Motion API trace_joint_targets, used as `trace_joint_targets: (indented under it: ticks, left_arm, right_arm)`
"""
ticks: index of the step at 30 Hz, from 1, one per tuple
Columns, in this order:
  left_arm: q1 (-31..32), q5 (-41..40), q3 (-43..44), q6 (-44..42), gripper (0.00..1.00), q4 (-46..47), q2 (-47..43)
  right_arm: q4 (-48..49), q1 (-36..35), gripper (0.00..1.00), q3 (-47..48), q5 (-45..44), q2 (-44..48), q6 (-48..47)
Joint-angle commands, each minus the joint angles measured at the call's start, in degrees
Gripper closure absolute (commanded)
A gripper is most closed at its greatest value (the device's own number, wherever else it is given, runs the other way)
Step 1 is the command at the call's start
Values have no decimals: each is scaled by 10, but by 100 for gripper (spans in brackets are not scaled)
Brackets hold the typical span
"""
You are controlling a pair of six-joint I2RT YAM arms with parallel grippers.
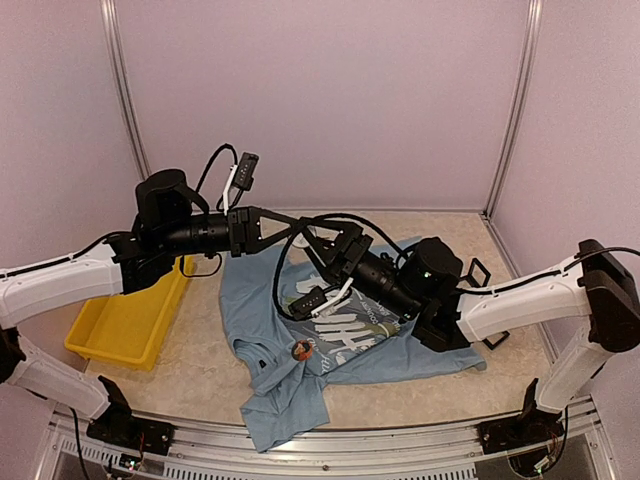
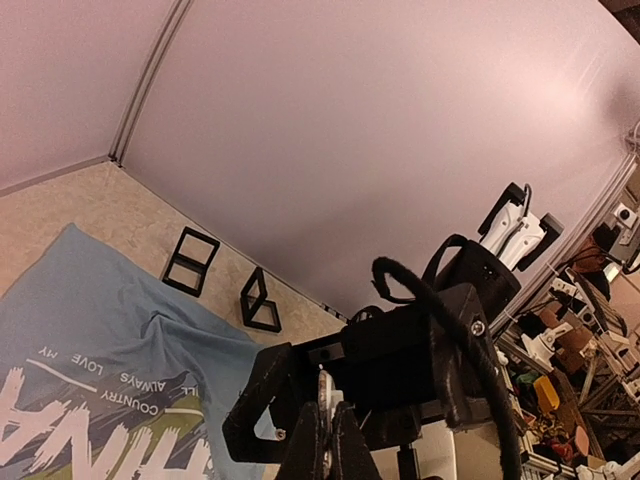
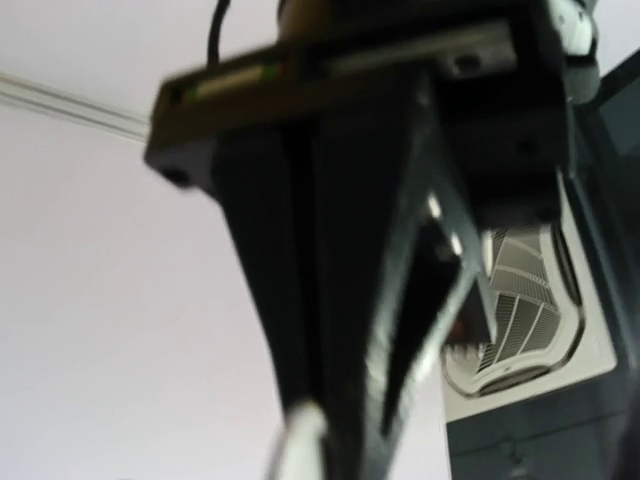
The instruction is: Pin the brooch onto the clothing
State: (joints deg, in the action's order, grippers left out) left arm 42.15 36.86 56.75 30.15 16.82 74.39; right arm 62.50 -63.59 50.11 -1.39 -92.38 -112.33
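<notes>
Lying below right end effector [image 1: 326,244]: clothing [image 1: 262,300].

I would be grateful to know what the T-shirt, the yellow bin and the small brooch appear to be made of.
T-shirt: soft matte cloth, judging by its folds and wrinkles.
Yellow bin: probably moulded plastic; smooth, slightly glossy, with rigid walls.
Brooch: too small to tell; a round, dark-rimmed badge.
</notes>
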Motion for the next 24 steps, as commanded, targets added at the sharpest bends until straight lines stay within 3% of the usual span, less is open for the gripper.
trace_joint_targets:
  ticks: [1, 4, 6, 8, 11, 15, 17, 19, 24]
  left_arm:
    - [-6, -45, -27, -10, 100, 48, -47]
    - [-7, -66, -35, -30, 100, 44, -66]
    - [-5, -82, -41, -44, 100, 35, -73]
    - [-3, -103, -51, -59, 100, 32, -80]
    - [8, -145, -67, -87, 100, 34, -95]
    - [58, -217, -89, -175, 100, 44, -122]
    - [91, -234, -100, -232, 100, 56, -135]
    - [110, -238, -119, -260, 100, 81, -151]
    - [124, -235, -155, -284, 100, 129, -176]
  right_arm:
    - [26, -4, 18, 6, -8, 4, 54]
    - [22, -9, 13, 5, -14, 21, 143]
    - [-20, -13, 11, 28, -33, 50, 293]
    - [-142, -6, 10, 67, -16, 97, 481]
    - [-356, 50, 9, 136, 144, 152, 730]
    - [-412, 144, 10, 164, 362, 160, 979]
    - [-431, 177, 15, 185, 421, 142, 1068]
    - [-461, 193, 27, 213, 483, 116, 1127]
    - [-462, 197, 50, 237, 621, 54, 1203]
